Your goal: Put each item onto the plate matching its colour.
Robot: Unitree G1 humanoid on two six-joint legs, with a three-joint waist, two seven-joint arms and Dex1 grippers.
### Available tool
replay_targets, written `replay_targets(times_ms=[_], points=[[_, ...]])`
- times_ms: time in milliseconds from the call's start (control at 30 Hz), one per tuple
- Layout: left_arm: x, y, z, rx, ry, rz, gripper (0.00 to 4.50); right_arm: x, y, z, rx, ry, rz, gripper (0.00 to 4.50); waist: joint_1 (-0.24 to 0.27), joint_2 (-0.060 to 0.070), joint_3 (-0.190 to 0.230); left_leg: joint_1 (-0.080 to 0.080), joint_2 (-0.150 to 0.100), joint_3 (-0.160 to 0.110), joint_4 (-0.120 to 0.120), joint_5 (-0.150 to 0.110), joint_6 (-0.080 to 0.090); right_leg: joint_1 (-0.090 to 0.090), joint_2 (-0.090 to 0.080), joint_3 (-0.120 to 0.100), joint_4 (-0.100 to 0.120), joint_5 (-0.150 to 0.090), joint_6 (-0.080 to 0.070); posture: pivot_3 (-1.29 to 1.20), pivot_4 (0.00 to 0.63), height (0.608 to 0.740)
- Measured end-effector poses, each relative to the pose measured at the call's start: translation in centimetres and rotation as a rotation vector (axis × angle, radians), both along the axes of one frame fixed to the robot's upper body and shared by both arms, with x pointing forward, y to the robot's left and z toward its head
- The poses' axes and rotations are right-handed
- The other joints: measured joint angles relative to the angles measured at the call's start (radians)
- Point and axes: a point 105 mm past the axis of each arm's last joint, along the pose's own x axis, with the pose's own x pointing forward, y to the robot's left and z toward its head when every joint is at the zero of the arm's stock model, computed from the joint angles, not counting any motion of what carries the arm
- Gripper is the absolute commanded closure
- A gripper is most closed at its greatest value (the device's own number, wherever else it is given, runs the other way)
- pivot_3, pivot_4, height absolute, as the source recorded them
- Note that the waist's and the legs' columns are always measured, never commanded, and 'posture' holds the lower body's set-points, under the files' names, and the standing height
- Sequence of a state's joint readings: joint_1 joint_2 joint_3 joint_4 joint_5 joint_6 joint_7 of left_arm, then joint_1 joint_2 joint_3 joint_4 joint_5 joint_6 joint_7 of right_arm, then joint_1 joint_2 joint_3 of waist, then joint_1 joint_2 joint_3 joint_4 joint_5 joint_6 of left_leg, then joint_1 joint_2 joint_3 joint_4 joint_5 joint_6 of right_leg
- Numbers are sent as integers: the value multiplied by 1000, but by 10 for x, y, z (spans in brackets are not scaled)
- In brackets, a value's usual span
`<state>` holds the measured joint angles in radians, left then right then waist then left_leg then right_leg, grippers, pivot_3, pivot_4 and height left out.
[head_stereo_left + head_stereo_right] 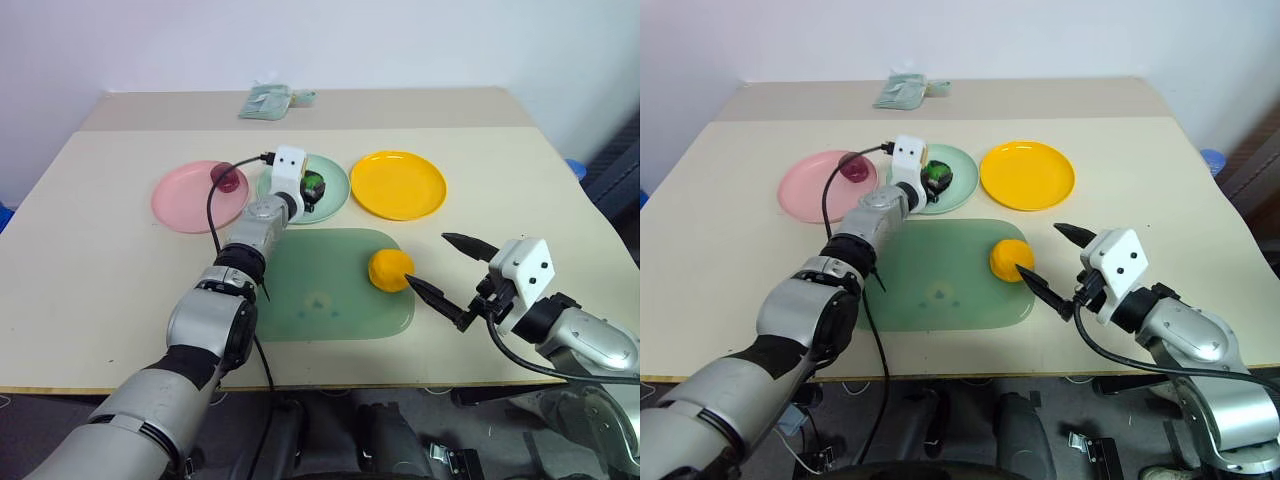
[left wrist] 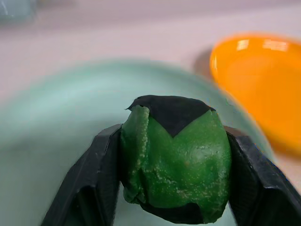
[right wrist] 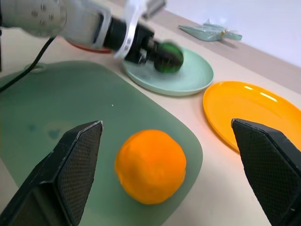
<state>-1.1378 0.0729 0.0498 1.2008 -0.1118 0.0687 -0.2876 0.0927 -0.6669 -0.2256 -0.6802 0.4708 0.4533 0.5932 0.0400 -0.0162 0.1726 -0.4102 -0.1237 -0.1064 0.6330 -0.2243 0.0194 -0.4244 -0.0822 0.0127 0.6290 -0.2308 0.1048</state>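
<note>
Left wrist view: left end effector (image 2: pixel 171 188) grips green lump (image 2: pixel 176 160) over mint plate (image 2: pixel 56 117)

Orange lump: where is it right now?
The orange lump sits on the right end of the green mat, in front of the yellow-orange plate, just ahead of the open right gripper.

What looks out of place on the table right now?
Only the orange lump: it sits on the green mat, not on the orange plate. The red lump lies on the pink plate, and the left gripper holds the green lump over the mint plate. Nothing is spilled or damaged.
</note>
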Motion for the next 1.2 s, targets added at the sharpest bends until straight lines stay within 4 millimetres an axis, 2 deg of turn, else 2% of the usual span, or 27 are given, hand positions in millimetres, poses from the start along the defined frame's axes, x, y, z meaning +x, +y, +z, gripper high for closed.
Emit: replay_targets(times_ms=[33,167,233,300,367,400,500,633,700,733,800,933,1100,1200], points=[[-1,-2,-1,-4,2,-13,76,1,0,0,-4,-5,-2,0,0,0,0,0,0,0,0,0,0,0,0,0,0,0,0,0,150,740],[-1,-4,10,-31,-47,-66,76,5,3,0,1,-17,-10,0,-1,0,0,0,0,0,0,0,0,0,0,0,0,0,0,0,150,740],[-3,5,20,-50,-104,-96,76,6,5,-1,4,-17,-10,0,-6,0,0,0,0,0,0,0,0,0,0,1,1,0,0,0,150,740],[-13,20,32,-64,-227,-136,76,8,9,-3,14,-17,-11,0,-16,2,-1,1,0,0,-2,0,-1,-1,0,2,1,0,0,0,150,740],[-33,38,28,-33,-308,-200,76,10,11,-5,17,-15,-13,0,-29,2,-1,1,1,0,-2,0,-1,-1,0,3,1,0,-1,0,150,740],[-54,47,18,-10,-313,-292,76,12,12,-9,20,-4,-18,0,-36,3,-2,1,1,1,-3,0,-1,-2,0,3,1,0,-1,0,150,740],[-94,63,3,-33,-252,-458,76,18,12,-17,17,24,-23,0,-34,3,-1,1,1,0,-2,1,-1,-2,0,3,1,1,-2,0,150,740],[-146,91,14,-31,-219,-667,76,28,14,-27,27,56,-13,0,-27,4,-1,1,1,0,-1,0,-1,-1,0,3,0,0,-3,0,150,740],[-180,115,15,2,-160,-748,76,36,14,-36,46,82,-6,0,-32,4,-1,1,1,1,-2,0,-1,-1,0,3,0,-1,-6,0,150,740],[-188,121,16,6,-147,-765,76,39,11,-41,48,100,-13,0,-29,6,-1,1,1,1,-3,0,-1,-1,0,3,0,-1,-6,0,150,740],[-200,130,22,19,-141,-790,76,45,12,-48,64,132,-5,0,-22,7,0,1,1,0,-2,0,-1,-1,0,2,0,-1,-6,0,150,740],[-210,133,25,36,-140,-812,76,47,21,-51,75,147,56,0,-23,7,-1,2,1,0,-2,0,-1,0,0,2,0,-1,-6,0,150,740],[-219,128,23,26,-124,-807,76,46,24,-67,73,216,96,0,-28,7,0,1,1,0,-3,0,-1,-1,0,3,0,-1,-6,0,150,740],[-223,124,23,27,-129,-800,76,43,28,-69,77,236,134,0,-28,7,0,2,1,0,-3,0,-1,-1,0,3,0,-1,-6,0,150,740]])
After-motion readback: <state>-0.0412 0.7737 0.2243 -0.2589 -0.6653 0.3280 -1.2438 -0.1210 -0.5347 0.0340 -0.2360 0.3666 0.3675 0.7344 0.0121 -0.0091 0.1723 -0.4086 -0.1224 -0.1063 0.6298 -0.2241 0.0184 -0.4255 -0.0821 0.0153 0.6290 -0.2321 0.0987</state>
